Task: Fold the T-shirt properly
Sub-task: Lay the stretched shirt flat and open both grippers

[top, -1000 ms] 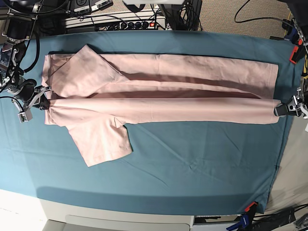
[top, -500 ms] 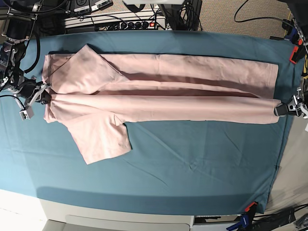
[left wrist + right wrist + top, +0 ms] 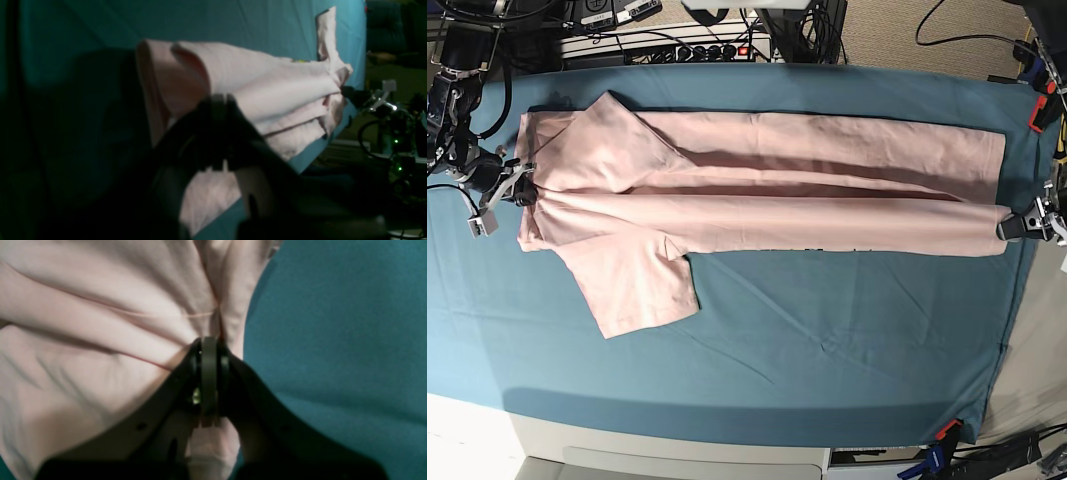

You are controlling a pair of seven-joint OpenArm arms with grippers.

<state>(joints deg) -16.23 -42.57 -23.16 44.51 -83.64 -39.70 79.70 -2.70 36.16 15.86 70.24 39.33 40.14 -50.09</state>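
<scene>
T-shirt (image 3: 757, 190) lies lengthwise across desk (image 3: 827, 340). Right tool (image 3: 519, 195) clamps collar end, left tool (image 3: 1012, 228) clamps hem end. Lifted edge runs straight between them; left arm slightly nearer the front.

Teal cloth (image 3: 827, 340) spread over the table, clipped at the corners with orange and blue clamps (image 3: 944, 432). Behind the far edge, a power strip (image 3: 697, 48) with black cables on beige carpet (image 3: 907, 30). White table front (image 3: 677, 462) below. Even overhead light.
</scene>
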